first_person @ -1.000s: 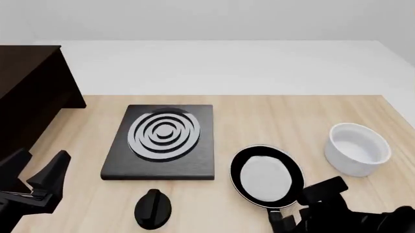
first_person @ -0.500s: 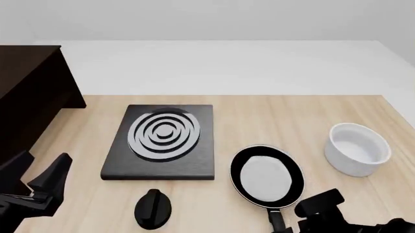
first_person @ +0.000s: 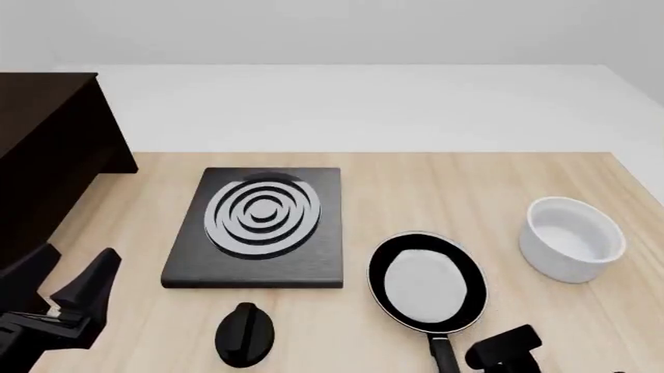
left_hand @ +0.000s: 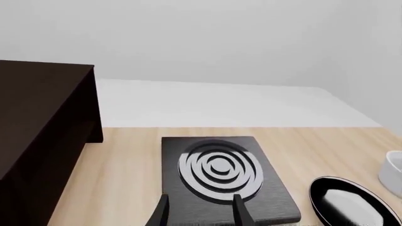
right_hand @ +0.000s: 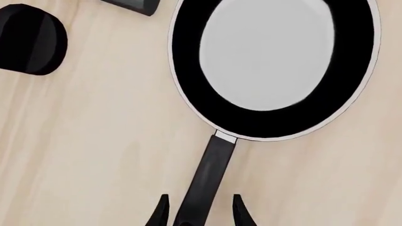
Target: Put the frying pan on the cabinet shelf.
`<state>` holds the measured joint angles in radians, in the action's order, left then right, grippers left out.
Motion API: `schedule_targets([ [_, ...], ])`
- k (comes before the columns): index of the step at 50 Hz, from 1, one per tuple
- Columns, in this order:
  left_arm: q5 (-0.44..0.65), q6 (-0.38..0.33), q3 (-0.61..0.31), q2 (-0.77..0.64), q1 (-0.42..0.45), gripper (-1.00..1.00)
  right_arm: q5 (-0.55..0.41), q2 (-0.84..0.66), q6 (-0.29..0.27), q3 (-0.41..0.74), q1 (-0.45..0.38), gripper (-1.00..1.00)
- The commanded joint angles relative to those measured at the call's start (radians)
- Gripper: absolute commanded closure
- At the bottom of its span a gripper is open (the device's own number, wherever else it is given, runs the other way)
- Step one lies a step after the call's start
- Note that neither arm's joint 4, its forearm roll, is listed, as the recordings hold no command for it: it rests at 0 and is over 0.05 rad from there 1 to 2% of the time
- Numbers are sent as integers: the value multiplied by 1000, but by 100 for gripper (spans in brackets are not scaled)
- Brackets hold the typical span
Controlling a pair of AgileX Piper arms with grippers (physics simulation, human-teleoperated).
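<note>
Left gripper (left_hand: pixel 199 213), left wrist view: two dark fingertips spread apart, nothing between them, poised over the near edge of the black hob (left_hand: pixel 225 176) with grey rings. Dark brown cabinet shelf (left_hand: pixel 39 127) stands beside the hob on the light wooden tabletop (left_hand: pixel 119 174). Part of the frying pan (left_hand: pixel 347 202) and a sliver of the white bowl (left_hand: pixel 394 170) show at one edge.

Front view: left gripper (first_person: pixel 64 284) low at the left corner, fingers parted and empty. Right gripper at the bottom edge, mostly cut off. Frying pan (first_person: pixel 427 281) lies flat on the tabletop (first_person: pixel 415 194), right of the hob (first_person: pixel 260 225), handle pointing toward the near edge. White bowl (first_person: pixel 571 238) further right, apart from the pan. Black knob (first_person: pixel 245 334) near the hob's front edge. Cabinet shelf (first_person: pixel 47 155) at far left, well apart from the pan.

Right wrist view: right gripper (right_hand: pixel 199 212) spread, its fingertips on either side of the pan handle's end, not closed on it. Frying pan (right_hand: pixel 274 66) fills the frame; knob (right_hand: pixel 30 39) at a corner.
</note>
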<state>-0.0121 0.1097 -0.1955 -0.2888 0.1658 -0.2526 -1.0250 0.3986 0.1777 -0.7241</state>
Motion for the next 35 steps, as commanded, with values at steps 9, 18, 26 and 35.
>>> schedule_targets([
  [9,-8,-7,9,-4,7,-100,71,-34,37,-36,-26,-100],
  [18,-9,-13,7,-14,-1,-100,11,54,6,-9,29,100],
  [26,-8,-13,9,-13,2,-100,-15,83,-29,-8,59,100],
  [35,-17,-14,15,-16,5,-100,-120,179,-90,37,129,100],
])
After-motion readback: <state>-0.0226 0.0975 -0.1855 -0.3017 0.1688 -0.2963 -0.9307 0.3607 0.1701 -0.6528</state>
